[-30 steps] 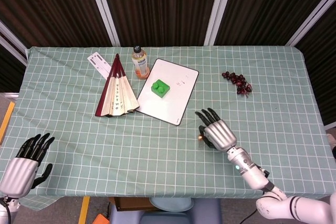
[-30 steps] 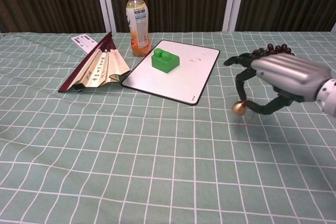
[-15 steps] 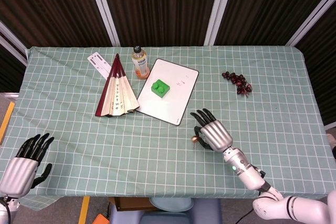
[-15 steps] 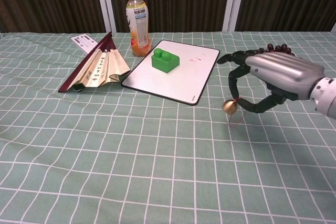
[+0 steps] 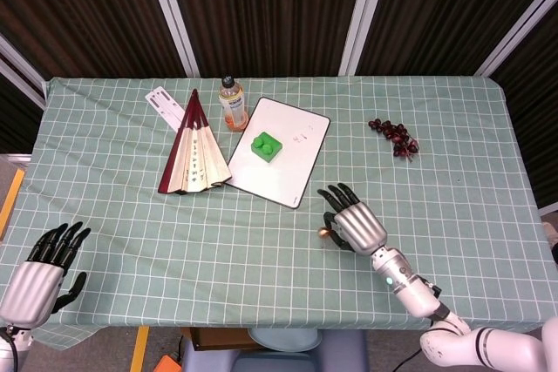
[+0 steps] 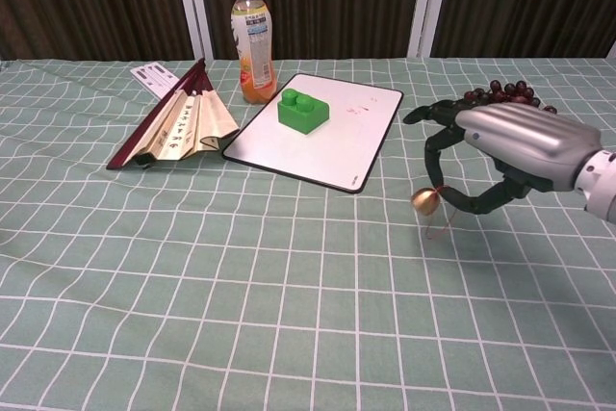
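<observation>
Chest view: small gold bell [image 6: 424,201] pinched – hanging below right hand's [image 6: 500,146] fingers [image 6: 438,156].

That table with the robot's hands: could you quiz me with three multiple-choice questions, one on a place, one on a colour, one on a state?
1. Where is the green block?
A. on the whiteboard
B. beside the grapes
C. under the folding fan

2. What colour is the small bell?
A. blue
B. gold
C. white

3. What is the right hand doing?
A. lying flat
B. gripping the bottle
C. pinching the bell

Answers: 1 A, it sits on the white board. 2 B, it shines golden. 3 C, the bell hangs from its fingertips.
</observation>
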You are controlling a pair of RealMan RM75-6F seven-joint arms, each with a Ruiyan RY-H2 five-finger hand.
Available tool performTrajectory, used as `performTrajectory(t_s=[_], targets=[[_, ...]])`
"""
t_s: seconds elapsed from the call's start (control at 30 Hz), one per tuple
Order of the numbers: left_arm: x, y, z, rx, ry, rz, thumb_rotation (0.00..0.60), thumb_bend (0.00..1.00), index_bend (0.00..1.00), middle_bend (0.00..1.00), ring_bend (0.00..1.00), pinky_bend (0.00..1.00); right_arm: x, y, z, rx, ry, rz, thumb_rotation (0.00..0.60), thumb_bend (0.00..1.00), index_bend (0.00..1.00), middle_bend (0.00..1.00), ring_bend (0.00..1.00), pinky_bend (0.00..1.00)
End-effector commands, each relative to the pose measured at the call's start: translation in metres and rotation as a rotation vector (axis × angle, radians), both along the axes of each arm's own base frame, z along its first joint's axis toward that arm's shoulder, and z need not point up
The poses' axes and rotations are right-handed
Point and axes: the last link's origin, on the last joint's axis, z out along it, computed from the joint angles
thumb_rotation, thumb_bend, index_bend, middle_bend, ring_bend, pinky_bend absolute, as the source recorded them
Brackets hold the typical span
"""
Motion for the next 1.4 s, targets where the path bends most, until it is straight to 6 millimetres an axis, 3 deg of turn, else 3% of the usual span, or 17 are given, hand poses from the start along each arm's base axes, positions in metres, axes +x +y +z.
performTrajectory(t_s=[0.03, 0.37, 1.17, 1.4], targets=[[0.0, 0.0, 0.001, 0.002, -0.003, 0.002, 0.6, 0.45, 0.03, 0.03, 0.0, 0.13, -0.006, 0.0, 0.004, -0.006, 0.015, -0.008, 0.6, 0.58, 0.75, 0.18, 0.0, 0.0], [0.0, 0.0, -0.001, -0.002, 0.004, 0.0, 0.6, 0.45, 0.03, 0.03, 0.0, 0.13, 0.007, -0.009, -0.021, 0.034, 0.016, -0.01, 0.6, 0.58, 0.75, 0.18, 0.0, 0.0], [0.0, -0.001, 0.0, 0.0, 0.006, 0.002, 0.6, 0.45, 0.03, 0.03, 0.0, 0.13, 0.002, -0.014, -0.044, 0.057, 0.062, -0.027, 0.6, 0.58, 0.75, 0.19, 0.0, 0.0], [0.0, -0.002, 0.003, 0.013, 0.0, -0.001, 0.6, 0.45, 0.03, 0.03, 0.0, 0.13, 0.0, -0.011, -0.042, 0.06, 0.079, -0.024, 0.6, 0.58, 0.62, 0.19, 0.0, 0.0]])
